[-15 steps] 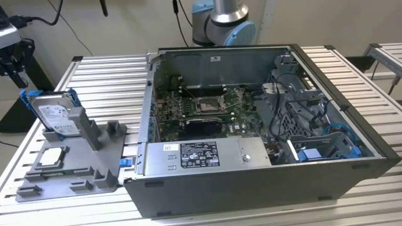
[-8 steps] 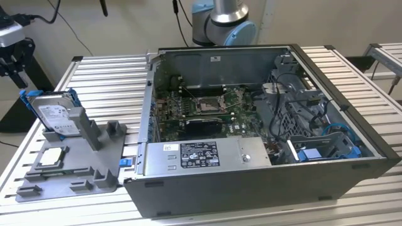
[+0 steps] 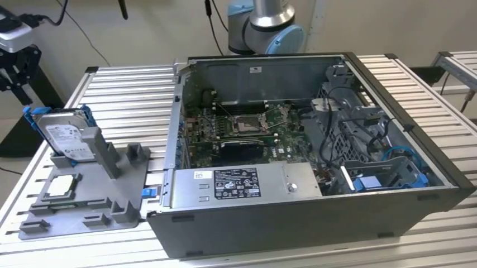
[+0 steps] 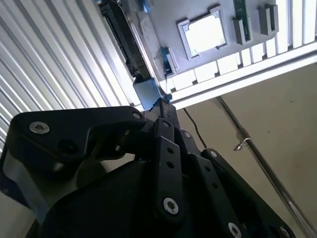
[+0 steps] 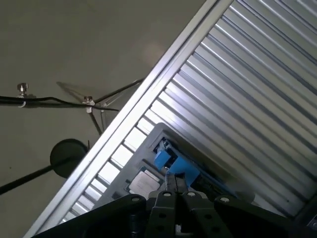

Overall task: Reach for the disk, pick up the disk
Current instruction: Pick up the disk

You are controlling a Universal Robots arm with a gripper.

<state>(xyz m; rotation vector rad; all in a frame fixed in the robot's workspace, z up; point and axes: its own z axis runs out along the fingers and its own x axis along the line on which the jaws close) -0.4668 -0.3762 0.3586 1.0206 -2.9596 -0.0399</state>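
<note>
The disk (image 3: pixel 66 135), a silver-grey drive with a white label in a blue bracket, stands on edge in a slot of the grey holder (image 3: pixel 89 204) at the exterior view's left. My gripper (image 3: pixel 21 92) hangs above and to the left of the disk, clear of it, shut with nothing held. In the first wrist view the fingertips (image 5: pixel 172 182) meet just before the disk's blue bracket (image 5: pixel 176 166). In the second wrist view the gripper (image 4: pixel 162 105) points toward the disk's edge (image 4: pixel 124 44).
A small square silver chip (image 3: pixel 61 186) lies flat on the holder in front of the disk. An open computer case (image 3: pixel 313 151) stands on the slatted metal table (image 3: pixel 127 100) right of the holder. The table's edge drops to the floor beside the holder.
</note>
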